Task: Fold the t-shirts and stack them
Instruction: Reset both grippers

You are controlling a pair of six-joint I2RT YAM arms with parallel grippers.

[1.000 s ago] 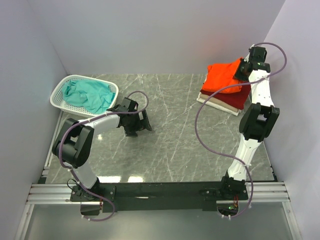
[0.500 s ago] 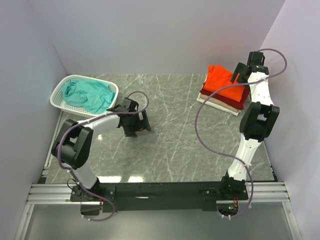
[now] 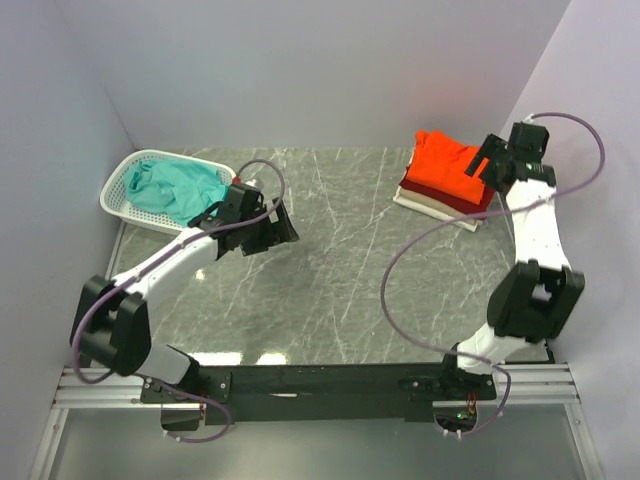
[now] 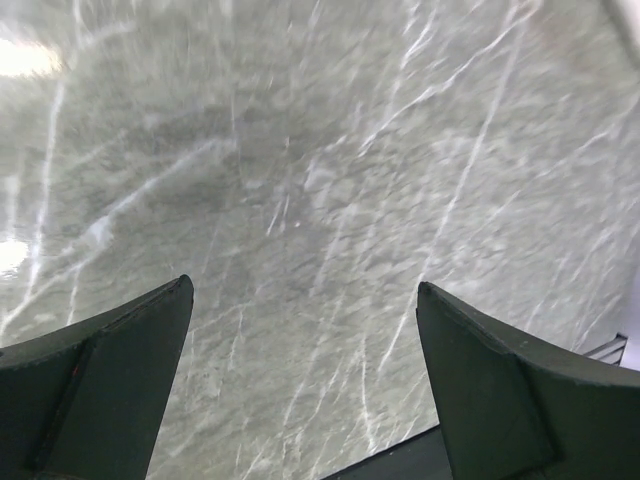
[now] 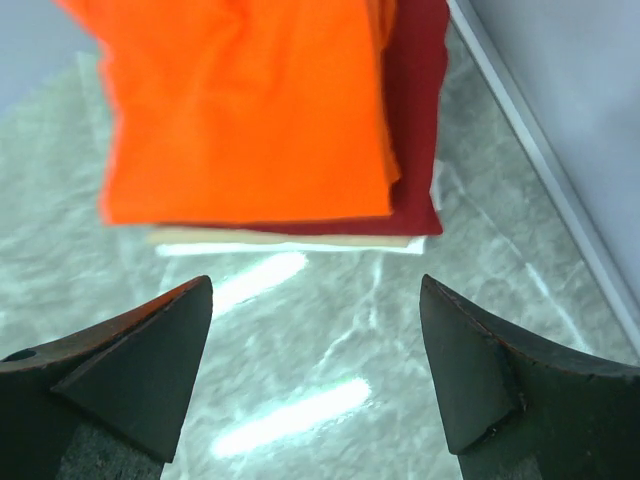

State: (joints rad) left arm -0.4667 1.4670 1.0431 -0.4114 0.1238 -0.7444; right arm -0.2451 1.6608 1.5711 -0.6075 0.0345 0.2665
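Jaws on both arms are standing wide open and are holding nothing. The left jaws are hanging over the grey tabletop (image 3: 350, 270), just beside the white basket (image 3: 118, 185). The left wrist view is showing only bare, slightly blurry tabletop between them. The teal t-shirt (image 3: 185, 190) is lying bunched up inside the basket at the far left. The right jaws are hovering at the far right, near a stack of four folded shirts. The right wrist view is showing the stack just ahead of them, with tabletop between the tips. The orange t-shirt (image 5: 240, 110) is sitting on top. The dark red t-shirt (image 5: 418, 110) is lying under it and is peeking out along one side. The white t-shirt (image 5: 290, 240) is lying at the bottom, under a beige one, touching the tabletop, with only a thin edge showing.
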